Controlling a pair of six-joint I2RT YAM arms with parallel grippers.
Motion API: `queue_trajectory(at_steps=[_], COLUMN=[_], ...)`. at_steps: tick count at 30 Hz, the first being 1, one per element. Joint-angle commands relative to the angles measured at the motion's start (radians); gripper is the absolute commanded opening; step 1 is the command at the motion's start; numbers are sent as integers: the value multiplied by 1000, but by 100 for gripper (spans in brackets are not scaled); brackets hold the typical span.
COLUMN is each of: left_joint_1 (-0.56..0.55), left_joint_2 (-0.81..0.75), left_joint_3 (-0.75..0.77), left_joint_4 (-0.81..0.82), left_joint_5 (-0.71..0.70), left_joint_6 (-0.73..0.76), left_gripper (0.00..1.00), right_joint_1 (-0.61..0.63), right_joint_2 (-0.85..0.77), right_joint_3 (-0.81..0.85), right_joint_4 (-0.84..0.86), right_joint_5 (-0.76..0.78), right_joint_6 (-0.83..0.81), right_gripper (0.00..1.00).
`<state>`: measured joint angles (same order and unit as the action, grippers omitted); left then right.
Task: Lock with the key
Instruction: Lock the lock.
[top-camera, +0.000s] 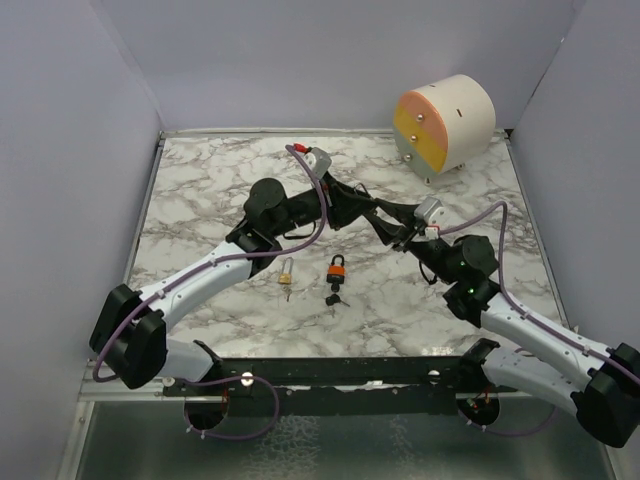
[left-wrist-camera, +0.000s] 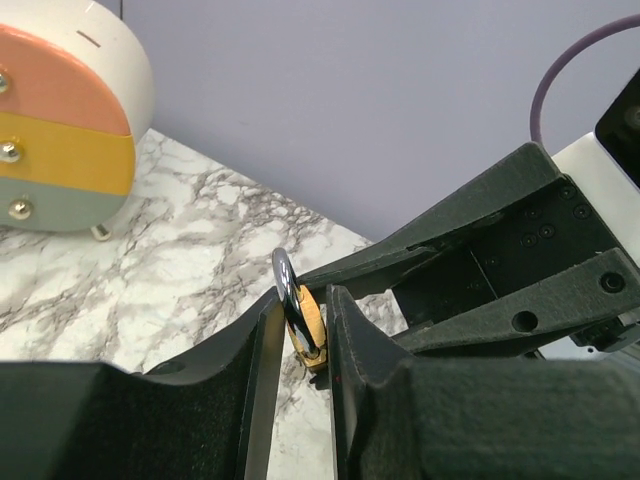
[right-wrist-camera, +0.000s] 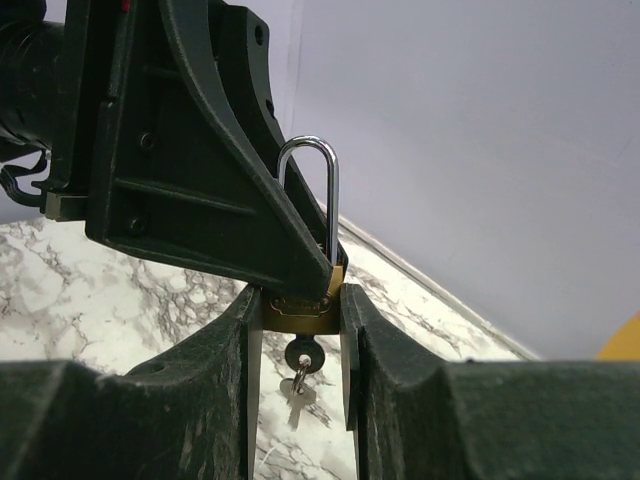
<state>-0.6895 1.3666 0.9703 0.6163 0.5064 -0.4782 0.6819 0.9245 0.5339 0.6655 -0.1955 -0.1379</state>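
A brass padlock (right-wrist-camera: 303, 313) hangs in the air between both grippers. Its silver shackle (right-wrist-camera: 332, 200) stands raised. A black-headed key (right-wrist-camera: 300, 353) sits in its keyhole, with a spare key dangling below. My right gripper (right-wrist-camera: 300, 300) is shut on the padlock's body from the sides. My left gripper (left-wrist-camera: 300, 305) is shut on the same padlock (left-wrist-camera: 312, 320) at the shackle (left-wrist-camera: 287, 285) and the top of the body. In the top view the two grippers meet above the table's middle, left (top-camera: 365, 210) and right (top-camera: 392, 232), and hide the padlock.
A small brass padlock (top-camera: 286, 270) and an orange padlock (top-camera: 337, 268) with black keys (top-camera: 333, 298) lie on the marble table (top-camera: 200, 190) in front of the arms. A round white drawer unit (top-camera: 445, 125) stands at the back right, and also shows in the left wrist view (left-wrist-camera: 60, 130).
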Motion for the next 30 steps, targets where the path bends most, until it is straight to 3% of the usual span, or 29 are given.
queue_trajectory(at_steps=[1, 9, 16, 21, 26, 30], left_joint_1=[19, 19, 20, 20, 19, 20], left_joint_2=[-83, -159, -166, -159, -136, -100], left_joint_3=[-5, -12, -6, 9, 22, 44], left_joint_4=[-95, -123, -130, -130, -130, -126], left_joint_5=[-220, -305, -338, -327, -284, -221], left_joint_6=[65, 120, 104, 100, 85, 49], left_gripper=[22, 22, 35, 36, 30, 35], right_joint_1=[21, 21, 21, 21, 21, 21], right_joint_2=[0, 5, 17, 28, 26, 22], right_joint_3=[18, 20, 18, 7, -1, -8], right_joint_4=[109, 103, 103, 119, 129, 139], right_joint_5=[13, -4, -12, -2, 5, 15], right_joint_6=[-12, -15, -17, -13, -9, -11], right_gripper=[1, 1, 1, 1, 1, 1])
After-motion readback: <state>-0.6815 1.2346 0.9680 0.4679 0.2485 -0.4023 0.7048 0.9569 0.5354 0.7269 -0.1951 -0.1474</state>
